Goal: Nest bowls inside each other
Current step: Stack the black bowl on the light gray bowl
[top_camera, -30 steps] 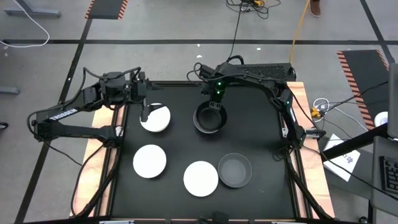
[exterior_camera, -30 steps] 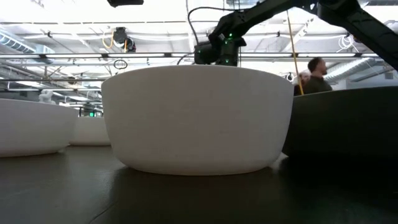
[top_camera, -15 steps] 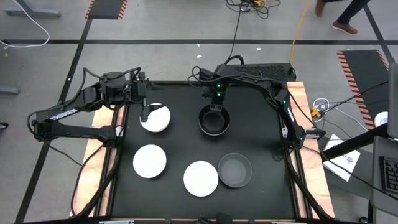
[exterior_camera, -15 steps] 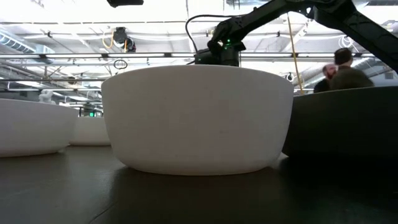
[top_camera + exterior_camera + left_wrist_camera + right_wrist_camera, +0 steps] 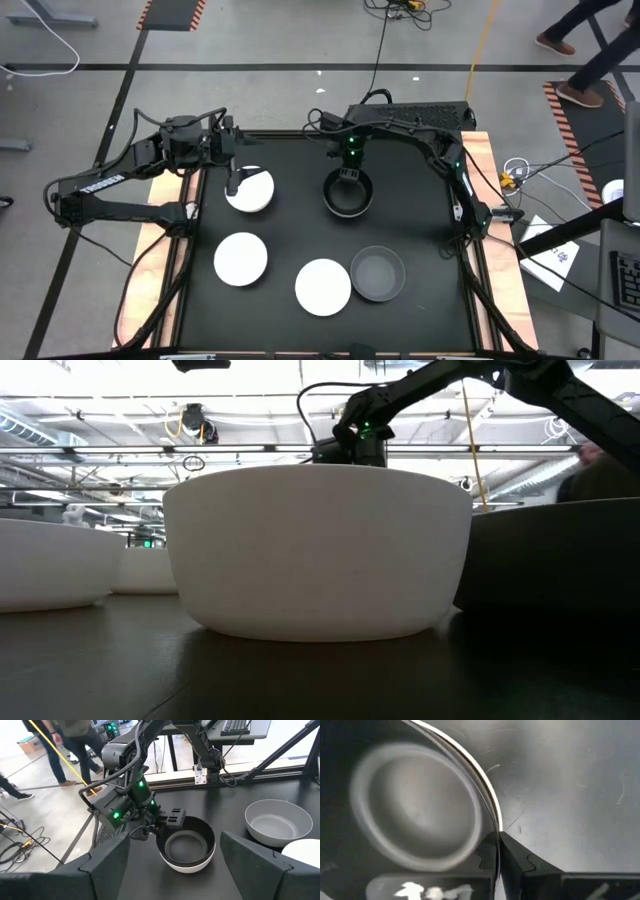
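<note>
Matt black counter (image 5: 300, 230), smooth, faintly scratched in the right wrist view, edged with pale bare wood (image 5: 160, 225). Glossy black bowl (image 5: 347, 193) near 12 o'clock, dark and sheened inside, nested in a smooth white bowl in the left wrist view, its thin rim pinched by the right hand (image 5: 347, 174) of dull black plastic and metal. Smooth, satin white bowls (image 5: 241, 258) toward 7 o'clock. Satin grey bowl (image 5: 378, 273) at 5 o'clock. Left hand (image 5: 170, 865) matt dark plastic.
</note>
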### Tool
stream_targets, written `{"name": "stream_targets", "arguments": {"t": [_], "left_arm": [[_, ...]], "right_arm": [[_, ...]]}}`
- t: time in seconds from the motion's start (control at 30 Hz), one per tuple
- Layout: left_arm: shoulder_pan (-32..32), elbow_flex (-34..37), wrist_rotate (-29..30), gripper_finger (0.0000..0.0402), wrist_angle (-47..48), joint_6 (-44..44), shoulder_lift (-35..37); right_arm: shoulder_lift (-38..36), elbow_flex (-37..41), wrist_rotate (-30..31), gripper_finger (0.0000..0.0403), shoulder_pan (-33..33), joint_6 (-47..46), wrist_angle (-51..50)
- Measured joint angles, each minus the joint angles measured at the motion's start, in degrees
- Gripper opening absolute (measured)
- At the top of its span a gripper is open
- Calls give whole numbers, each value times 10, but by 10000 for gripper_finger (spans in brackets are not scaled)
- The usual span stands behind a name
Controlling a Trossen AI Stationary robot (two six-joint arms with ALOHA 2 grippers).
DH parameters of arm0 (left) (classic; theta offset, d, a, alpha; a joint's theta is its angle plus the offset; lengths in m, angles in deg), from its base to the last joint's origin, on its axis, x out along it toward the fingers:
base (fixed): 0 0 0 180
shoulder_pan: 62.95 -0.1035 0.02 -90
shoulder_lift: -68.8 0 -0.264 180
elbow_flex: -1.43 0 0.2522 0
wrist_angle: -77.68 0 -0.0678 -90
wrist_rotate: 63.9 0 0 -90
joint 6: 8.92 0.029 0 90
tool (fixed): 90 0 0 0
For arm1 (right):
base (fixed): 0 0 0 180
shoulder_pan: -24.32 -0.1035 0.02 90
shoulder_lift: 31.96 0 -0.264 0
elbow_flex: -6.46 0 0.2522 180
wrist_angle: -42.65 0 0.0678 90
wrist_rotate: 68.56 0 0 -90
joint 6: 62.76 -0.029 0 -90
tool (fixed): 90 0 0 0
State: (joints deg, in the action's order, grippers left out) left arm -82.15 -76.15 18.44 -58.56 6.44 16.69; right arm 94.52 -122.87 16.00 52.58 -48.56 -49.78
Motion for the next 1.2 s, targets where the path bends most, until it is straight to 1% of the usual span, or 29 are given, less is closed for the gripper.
{"name": "stream_targets", "arguments": {"t": [0.17,0.43,0.83,0.97,1.2], "left_arm": [[0,0,0,315,0,0,0],[0,0,0,315,0,-2,0],[0,0,0,315,3,-2,0],[0,0,0,315,3,-4,0],[0,0,0,315,3,-4,0]], "right_arm": [[0,2,8,0,-4,0,8],[-2,35,7,0,-4,0,26],[-2,39,4,0,-4,-2,33],[-1,39,-21,0,-4,-2,34],[0,40,-36,0,-4,-2,37]]}}
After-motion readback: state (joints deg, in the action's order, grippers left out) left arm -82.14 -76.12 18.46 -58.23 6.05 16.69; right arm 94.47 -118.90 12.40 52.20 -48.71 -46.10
